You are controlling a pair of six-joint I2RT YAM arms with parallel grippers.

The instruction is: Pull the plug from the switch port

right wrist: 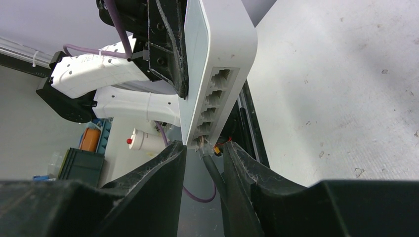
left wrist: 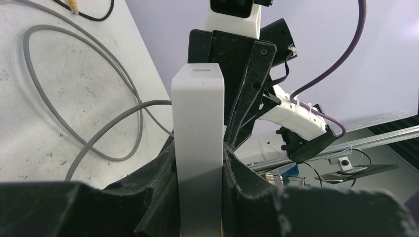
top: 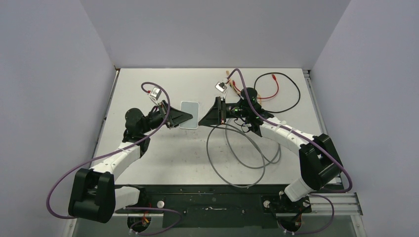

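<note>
While the right tool (right wrist: 205, 153) straddles the plug (right wrist: 210, 147) in the end port (right wrist: 203, 134) of the switch (right wrist: 220, 44), spread, not pinching, it may catch only cable (top: 232, 158); the left tool (left wrist: 197, 154) clamps the switch mid-air, and a pull could twist it loose.

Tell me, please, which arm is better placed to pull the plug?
Right: the right pincer straddles the plug; the left pincer is clamped on the switch, bracing it.

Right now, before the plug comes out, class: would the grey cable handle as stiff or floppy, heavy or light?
Probably floppy: the grey cable lies in loose loops on the table. Likely light: it is thin beside the switch. Once unplugged, its free end may droop from the right fingers.
</note>
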